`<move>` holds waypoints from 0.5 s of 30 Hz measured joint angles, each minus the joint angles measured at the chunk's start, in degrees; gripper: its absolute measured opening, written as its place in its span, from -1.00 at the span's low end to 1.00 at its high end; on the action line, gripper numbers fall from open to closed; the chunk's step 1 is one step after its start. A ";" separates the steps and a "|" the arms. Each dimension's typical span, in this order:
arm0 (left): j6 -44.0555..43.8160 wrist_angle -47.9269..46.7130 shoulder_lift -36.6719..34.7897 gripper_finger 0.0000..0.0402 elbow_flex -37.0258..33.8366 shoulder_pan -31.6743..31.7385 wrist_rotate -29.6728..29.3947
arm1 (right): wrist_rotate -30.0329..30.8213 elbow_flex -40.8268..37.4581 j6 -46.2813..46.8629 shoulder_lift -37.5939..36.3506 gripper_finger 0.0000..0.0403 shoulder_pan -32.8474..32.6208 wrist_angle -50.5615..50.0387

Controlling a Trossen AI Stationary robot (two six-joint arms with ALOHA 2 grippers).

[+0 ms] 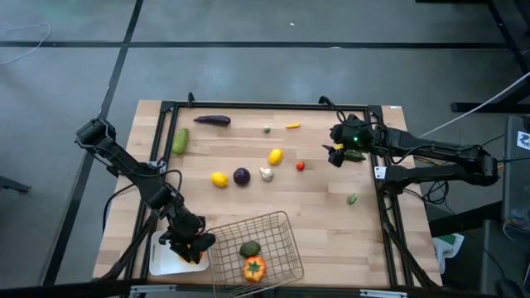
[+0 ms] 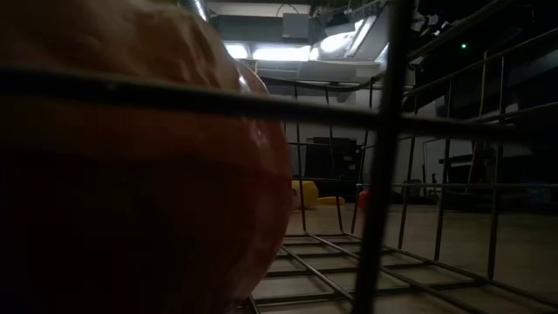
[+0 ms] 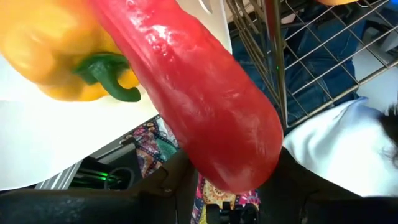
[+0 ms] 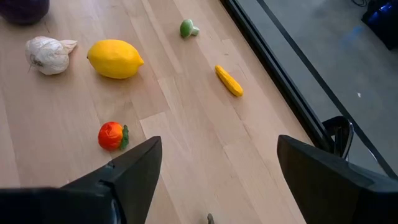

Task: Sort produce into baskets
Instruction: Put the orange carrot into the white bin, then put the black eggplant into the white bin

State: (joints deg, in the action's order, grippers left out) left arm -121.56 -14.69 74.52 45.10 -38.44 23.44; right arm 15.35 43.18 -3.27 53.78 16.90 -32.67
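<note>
Produce is split three ways. Wire-mesh basket (image 1: 269, 228) at the counter's (image 1: 315, 215) near edge holds an orange pepper (image 1: 254, 267) and a dark green piece (image 1: 249, 248). White tray (image 1: 166, 263) sits just left of the basket, touching or nearly so; a yellow pepper (image 3: 56, 50) lies on it.

Left tool (image 1: 192, 247) is over the tray, pinching a long red pepper (image 3: 205, 106) between its fingers; the pepper's tip sticks out toward the wrist camera, right beside the yellow pepper.

Right tool (image 1: 338, 152) hovers above the counter's far right area, fingers (image 4: 134, 171) spread, nothing between them.

Loose on the counter: eggplant (image 1: 212, 120) and cucumber (image 1: 180, 140) at the far left; small green piece (image 4: 188, 28) and small yellow pepper (image 4: 229, 81) along the far edge; lemon (image 4: 114, 58), garlic (image 4: 47, 54) and small red piece (image 4: 111, 135) mid-counter; a second lemon (image 1: 219, 179) with purple onion (image 1: 241, 175) just beside it; another green piece (image 1: 352, 199) near the right edge.

Low view is mostly blocked by the orange pepper behind basket wires.
</note>
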 joint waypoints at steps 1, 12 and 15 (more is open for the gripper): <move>0.00 -0.11 0.00 -0.29 0.00 0.00 0.00 | 0.00 0.00 -0.01 0.00 0.56 0.00 -0.02; 0.31 -1.86 0.00 -0.01 0.00 0.08 0.38 | 0.00 0.00 -0.01 0.00 0.56 -0.01 0.00; 0.22 -1.79 0.00 0.06 0.00 0.07 0.84 | 0.00 0.02 -0.02 0.00 0.56 -0.01 0.00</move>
State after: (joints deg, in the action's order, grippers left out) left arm -121.34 -16.48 74.52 45.10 -38.37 24.28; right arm 15.35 43.20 -3.29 53.78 16.88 -32.67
